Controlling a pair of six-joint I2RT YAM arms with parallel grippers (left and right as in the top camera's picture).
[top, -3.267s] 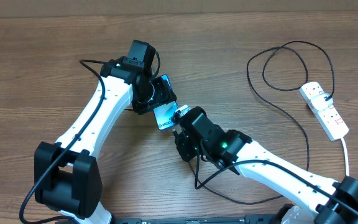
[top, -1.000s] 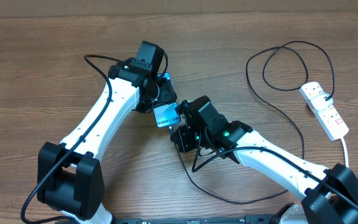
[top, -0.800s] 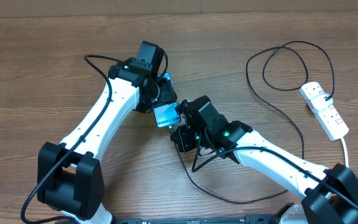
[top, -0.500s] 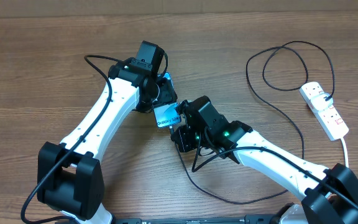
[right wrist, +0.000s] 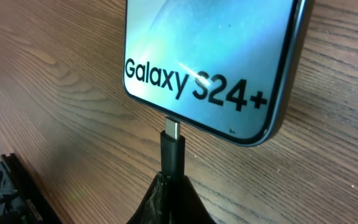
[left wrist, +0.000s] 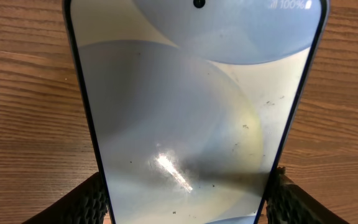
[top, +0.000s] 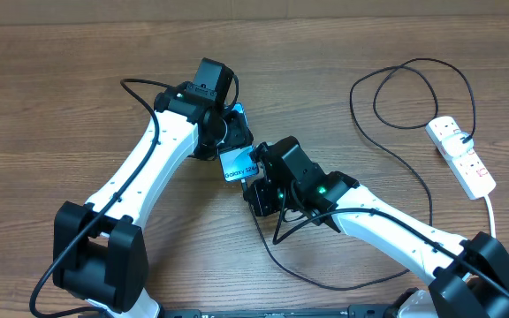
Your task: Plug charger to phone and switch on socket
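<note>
Two grippers meet on one small target. My right gripper point(right wrist: 173, 200) is clamped on the black plug body of the charger point(right wrist: 173, 155). The phone point(right wrist: 216, 56) lies straight ahead of its fingertips, bottom edge towards me, with the "Galaxy S24+" lettering just beyond the tip. The plug's line and the phone's long axis run on from one another, so I judge the coming move to be a plain push forward along that axis. A short bit of bare metal shows between plug body and phone edge, which I take to mean it is not yet fully home.

My left gripper point(left wrist: 188, 202) grips the far half of the phone, its fingers point(left wrist: 95, 199) pressed against both long edges, holding it above the table point(top: 60, 71).

The socket point(top: 462, 157) sits well apart, off to the outer side of my right hand, and the right arm is the nearer one.

I cannot see the port itself, nor how deep the tip sits. From overhead the two wrists cover most of the phone, and the socket's switches are too small to read.
</note>
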